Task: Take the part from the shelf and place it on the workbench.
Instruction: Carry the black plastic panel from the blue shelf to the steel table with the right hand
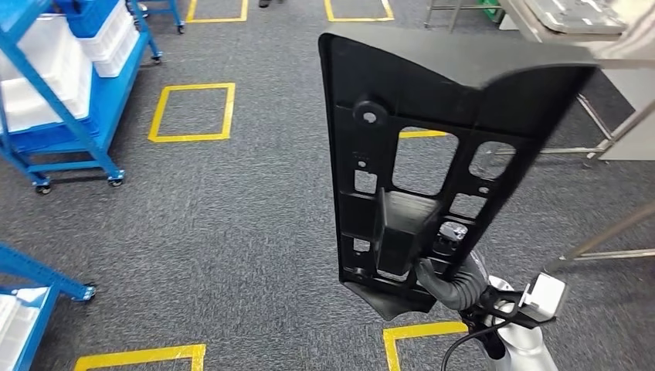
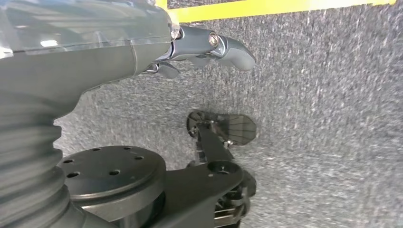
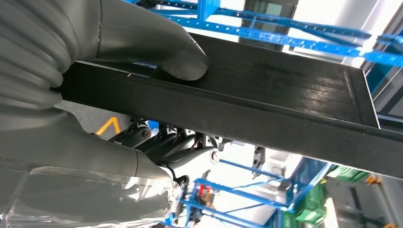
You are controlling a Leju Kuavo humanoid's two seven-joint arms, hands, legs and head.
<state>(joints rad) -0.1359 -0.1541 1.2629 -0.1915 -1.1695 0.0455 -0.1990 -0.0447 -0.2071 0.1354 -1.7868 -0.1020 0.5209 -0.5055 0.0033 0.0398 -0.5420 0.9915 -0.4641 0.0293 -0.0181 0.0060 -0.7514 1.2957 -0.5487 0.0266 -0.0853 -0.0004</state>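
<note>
1. Blue shelving [image 1: 73,100] with white bins [image 1: 104,39] stands at the far left of the head view, on grey carpet [image 1: 232,232] marked with yellow tape squares [image 1: 193,112]. It sits well apart from the robot, so the pick from the shelf looks done.
2. Hanging low over the carpet, the left hand [image 2: 209,50] carries nothing; its thumb and dark fingers are only loosely curled, with clear gaps between them.
3. Right of centre, the black plastic part [image 1: 432,139], a tall ribbed panel with cut-out windows, is held upright and slightly tilted, off the floor.
4. The right hand [image 1: 444,267] grips the part at its lower end. In the right wrist view the thick thumb [image 3: 183,59] presses one face of the panel [image 3: 285,99] while the fingers [image 3: 157,142] wrap the other side.
5. At the upper right, a metal-legged workbench [image 1: 571,19] comes into view, well apart from the part.
6. Judgement: this is the carry step. The next move calls for walking toward the workbench, keeping the grip firm on a tall, top-heavy panel, then lowering it onto the surface.
</note>
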